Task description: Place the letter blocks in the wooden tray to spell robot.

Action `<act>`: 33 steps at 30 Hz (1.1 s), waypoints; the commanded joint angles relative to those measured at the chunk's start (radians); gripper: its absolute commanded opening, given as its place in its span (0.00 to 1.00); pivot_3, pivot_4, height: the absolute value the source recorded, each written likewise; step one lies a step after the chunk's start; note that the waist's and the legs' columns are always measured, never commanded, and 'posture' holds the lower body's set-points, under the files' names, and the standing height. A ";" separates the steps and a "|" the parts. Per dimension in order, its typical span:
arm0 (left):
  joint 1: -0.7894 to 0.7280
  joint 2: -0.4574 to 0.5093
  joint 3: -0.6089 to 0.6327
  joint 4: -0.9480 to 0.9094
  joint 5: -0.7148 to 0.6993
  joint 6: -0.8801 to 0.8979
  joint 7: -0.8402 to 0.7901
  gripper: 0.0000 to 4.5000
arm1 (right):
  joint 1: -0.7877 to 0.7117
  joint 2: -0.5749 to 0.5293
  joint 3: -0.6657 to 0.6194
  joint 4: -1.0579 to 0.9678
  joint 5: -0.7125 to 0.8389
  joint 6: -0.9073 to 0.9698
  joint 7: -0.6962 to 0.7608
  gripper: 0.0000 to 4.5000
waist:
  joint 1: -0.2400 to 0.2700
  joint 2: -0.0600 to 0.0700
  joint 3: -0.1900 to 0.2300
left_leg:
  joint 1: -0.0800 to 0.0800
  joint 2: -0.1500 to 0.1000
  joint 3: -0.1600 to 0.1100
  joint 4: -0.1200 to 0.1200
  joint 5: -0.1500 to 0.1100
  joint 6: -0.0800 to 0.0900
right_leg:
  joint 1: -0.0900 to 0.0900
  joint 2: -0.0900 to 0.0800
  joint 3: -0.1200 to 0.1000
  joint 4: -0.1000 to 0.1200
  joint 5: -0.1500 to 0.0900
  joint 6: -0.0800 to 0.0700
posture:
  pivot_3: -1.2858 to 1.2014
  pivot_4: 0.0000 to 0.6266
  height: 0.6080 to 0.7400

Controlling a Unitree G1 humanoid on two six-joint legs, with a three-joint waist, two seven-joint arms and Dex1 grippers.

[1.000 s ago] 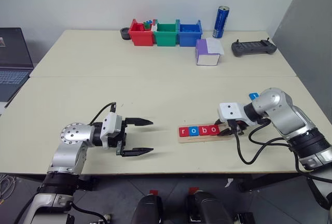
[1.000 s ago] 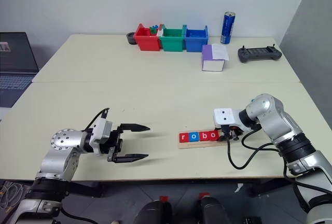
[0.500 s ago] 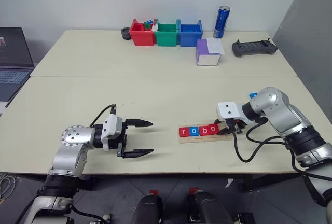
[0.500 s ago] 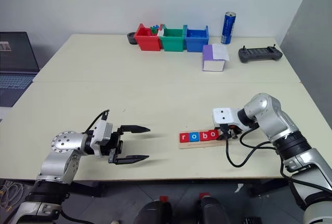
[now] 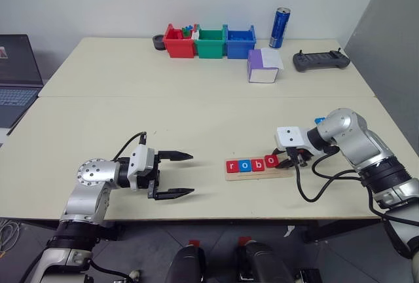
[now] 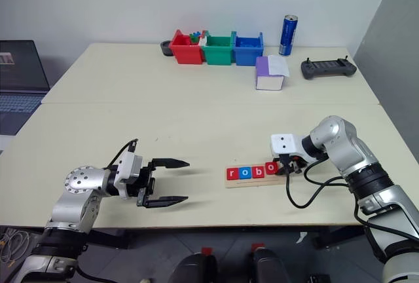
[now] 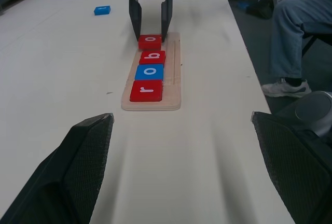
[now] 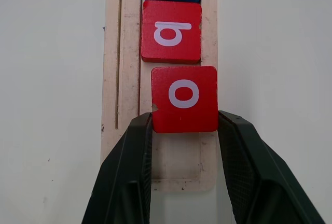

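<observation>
A pale table (image 5: 196, 113) holds a long wooden tray (image 5: 256, 173) near its front edge, right of centre. Three letter blocks sit in the tray in a row, reading from left to right: a red r (image 5: 231, 166), a blue o (image 5: 244, 165) and a red b. A red o (image 5: 270, 162) is held just above the tray, next in the row. The slot at the tray's right end holds no block.

The right gripper (image 8: 184, 130) points down and to the left at the tray's right end. Its two black fingers (image 8: 127, 172) stand one on each side of the red o, touching that block's two sides, so the gripper is part closed around the block. The block is held slightly raised and a little out of line beside the red b, with a narrow gap between the two.

A fifth block, blue (image 5: 319, 120), lies flat on the table to the far right of the tray, just behind the right arm and well apart from the gripper. Its letter cannot be read.

The left gripper (image 5: 175, 174) hovers over the table to the left of the tray, well apart from it, pointing right toward the tray's left end. Its fingers are spread wide and hold nothing.

At the far edge of the table stand a red bin (image 5: 177, 42), a green bin (image 5: 210, 43) and a blue bin (image 5: 239, 42) side by side, with a blue can (image 5: 280, 27) to their right.
</observation>
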 commanded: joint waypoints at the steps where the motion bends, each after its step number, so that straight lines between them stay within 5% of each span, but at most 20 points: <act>1: -0.004 0.004 0.009 -0.015 -0.002 -0.015 0.008 1.00 | -0.019 -0.003 -0.013 -0.032 0.001 -0.003 0.009 0.32 | 0.000 0.000 0.000 | 0.000 0.000 0.000 0.000 0.000 0.000 | 0.000 0.000 0.000 0.000 0.000 0.000 | 0.52 0.24 1.00; 33: -0.004 0.005 0.009 -0.019 -0.003 -0.019 0.024 1.00 | -0.022 0.010 0.005 -0.036 -0.011 0.054 0.036 0.32 | 0.000 0.000 0.000 | 0.000 0.000 0.000 0.000 0.000 0.000 | 0.000 0.000 0.000 0.000 0.000 0.000 | 0.52 0.24 1.00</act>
